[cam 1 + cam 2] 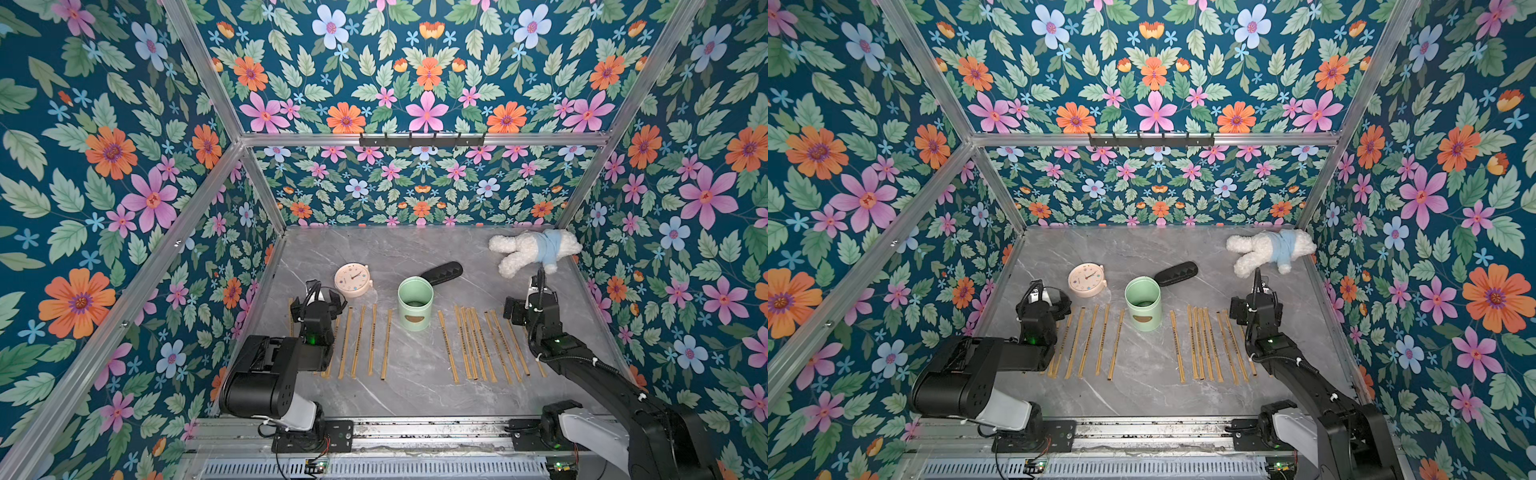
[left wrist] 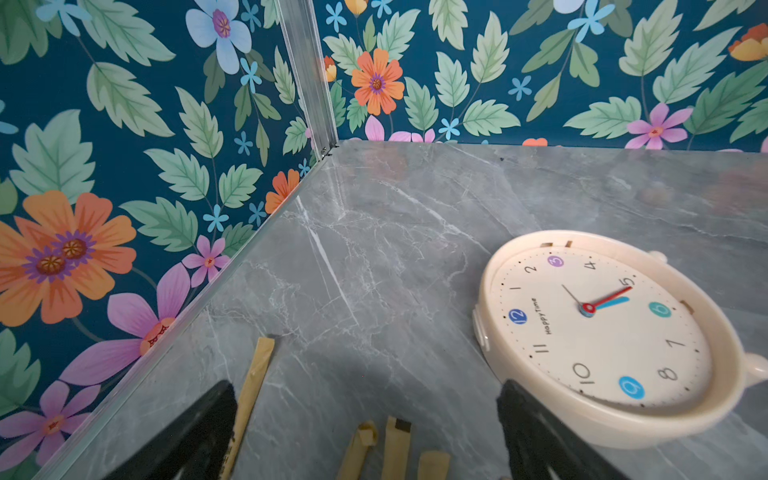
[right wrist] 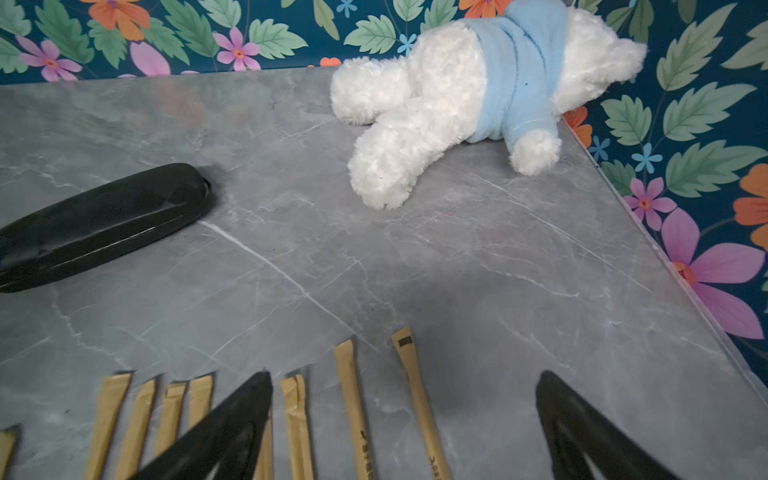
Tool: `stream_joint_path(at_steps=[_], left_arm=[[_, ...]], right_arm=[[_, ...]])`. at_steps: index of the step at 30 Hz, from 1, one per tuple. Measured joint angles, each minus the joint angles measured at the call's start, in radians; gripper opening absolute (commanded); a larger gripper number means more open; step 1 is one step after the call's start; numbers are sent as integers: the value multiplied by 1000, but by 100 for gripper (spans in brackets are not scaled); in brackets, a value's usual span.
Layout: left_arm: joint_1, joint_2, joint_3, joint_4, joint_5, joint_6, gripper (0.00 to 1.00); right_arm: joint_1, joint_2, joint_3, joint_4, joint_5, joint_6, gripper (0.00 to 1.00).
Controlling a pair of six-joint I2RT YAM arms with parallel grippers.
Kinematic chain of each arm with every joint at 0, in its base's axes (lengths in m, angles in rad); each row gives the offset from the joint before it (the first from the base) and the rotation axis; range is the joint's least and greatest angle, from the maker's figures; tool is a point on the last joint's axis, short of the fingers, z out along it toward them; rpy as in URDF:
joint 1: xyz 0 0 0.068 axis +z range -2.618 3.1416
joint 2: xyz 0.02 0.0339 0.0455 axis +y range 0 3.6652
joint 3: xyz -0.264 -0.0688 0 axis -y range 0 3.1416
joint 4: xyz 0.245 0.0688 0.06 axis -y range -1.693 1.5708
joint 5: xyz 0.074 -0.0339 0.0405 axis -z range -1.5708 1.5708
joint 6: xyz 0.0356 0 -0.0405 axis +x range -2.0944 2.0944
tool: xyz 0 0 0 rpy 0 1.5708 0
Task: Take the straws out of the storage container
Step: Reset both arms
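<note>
The mint-green storage container (image 1: 415, 305) (image 1: 1143, 305) stands upright mid-table, and only its dark bottom shows inside. Several tan straws lie flat in two rows, one left of it (image 1: 365, 340) (image 1: 1096, 340) and one right of it (image 1: 478, 345) (image 1: 1208, 345). My left gripper (image 1: 318, 296) (image 2: 365, 390) hovers open over the far ends of the left row's straws (image 2: 395, 449), holding nothing. My right gripper (image 1: 528, 293) (image 3: 405, 376) hovers open over the far ends of the right row's straws (image 3: 349, 399), also with nothing between its fingers.
A pinkish round clock (image 1: 353, 280) (image 2: 602, 332) lies behind the left row, close to my left gripper. A black case (image 1: 442, 272) (image 3: 99, 224) lies behind the container. A white plush toy (image 1: 532, 249) (image 3: 457, 95) fills the back right corner. Flowered walls enclose three sides.
</note>
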Motion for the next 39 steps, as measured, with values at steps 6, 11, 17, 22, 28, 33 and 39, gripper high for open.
stream_joint_path(at_steps=[6,11,17,22,28,33,39], left_arm=[[35,40,-12,91,63,0,100],[42,71,-12,123,102,0,100],[44,70,-11,136,116,0,99],[44,70,-10,137,121,0,100],[44,70,-9,137,127,0,100],[44,71,-9,137,128,0,100],[51,71,-4,135,135,0,100]], right_arm=[[-21,72,-39,151,4,-29,99],[-29,113,-96,291,22,-79,99],[-77,190,-146,488,25,-104,99],[-115,311,-160,640,5,-100,99],[-160,366,-152,719,-37,-76,99],[-175,370,-134,714,-76,-69,99],[-175,369,-132,701,-94,-59,99]])
